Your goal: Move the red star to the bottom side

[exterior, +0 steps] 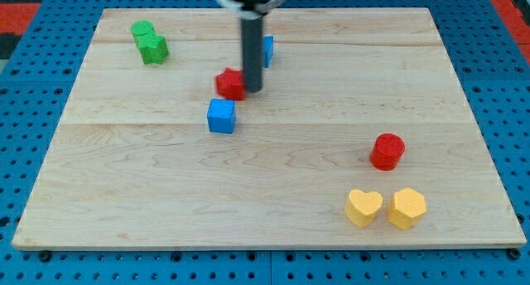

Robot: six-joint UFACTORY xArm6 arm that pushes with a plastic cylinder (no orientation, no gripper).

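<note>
The red star [229, 84] lies on the wooden board [265, 177], above the middle and a little to the view's left. My tip [252, 90] touches the board right beside the star's right edge; the dark rod rises from there to the view's top. A blue cube [221, 116] sits just below the star, with no visible gap between them. Another blue block [267, 50] is partly hidden behind the rod, above and right of the star.
A green cylinder [142, 29] and a green star [153, 48] sit touching at the top left. A red cylinder [387, 151] stands at the right. A yellow heart [363, 207] and a yellow hexagon [407, 208] sit side by side at the bottom right.
</note>
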